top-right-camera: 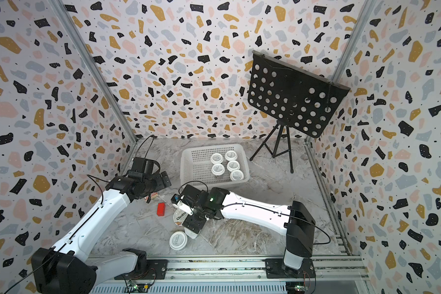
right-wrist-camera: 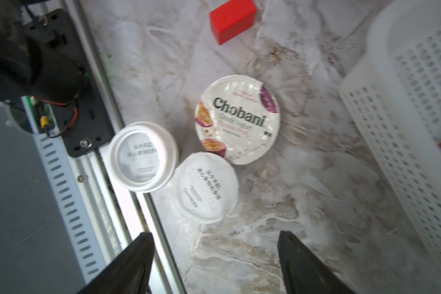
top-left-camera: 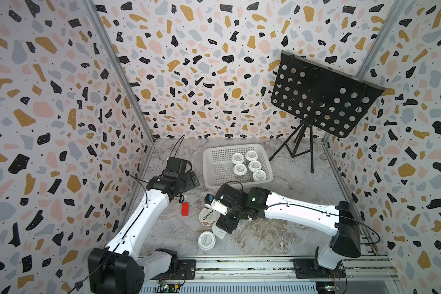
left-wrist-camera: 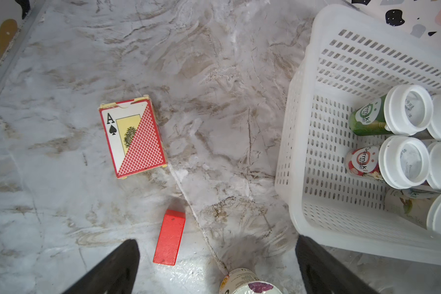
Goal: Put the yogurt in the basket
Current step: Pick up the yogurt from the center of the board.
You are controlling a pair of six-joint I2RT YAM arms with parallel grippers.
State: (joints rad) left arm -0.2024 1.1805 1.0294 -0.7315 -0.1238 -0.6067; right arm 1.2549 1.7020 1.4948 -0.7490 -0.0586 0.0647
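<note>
Wide-spread and empty, the right jaws hang over the desk [top-left-camera: 278,236]. Seen from the right wrist, the foil cup [right-wrist-camera: 205,188] sits closest below them. It touches the capped cup [right-wrist-camera: 141,156] by the rail [top-left-camera: 239,266], and the Chobani cup [right-wrist-camera: 237,119] is just beside it on the basket side. All three stand upright in front of the basket [top-left-camera: 205,165], outside it. Five more cups [top-left-camera: 239,169] stand upright inside, clustered toward its right end, as both top views show.

The right arm [top-left-camera: 298,211] reaches from its base at the near right leftward across the desk, lying almost level. Its wrist is bent down so the jaws point at the desk, and in a top view the wrist hides part of the foil cup.

The left arm [top-left-camera: 148,211] slants up and forward from the near left, its wrist bent just beside the basket's left wall. Its jaws are likewise spread wide and grip nothing, above bare desk near a card deck [left-wrist-camera: 133,138] and a red block [left-wrist-camera: 169,236]. A black music stand [top-left-camera: 321,96] rises behind and to the right of the basket.
</note>
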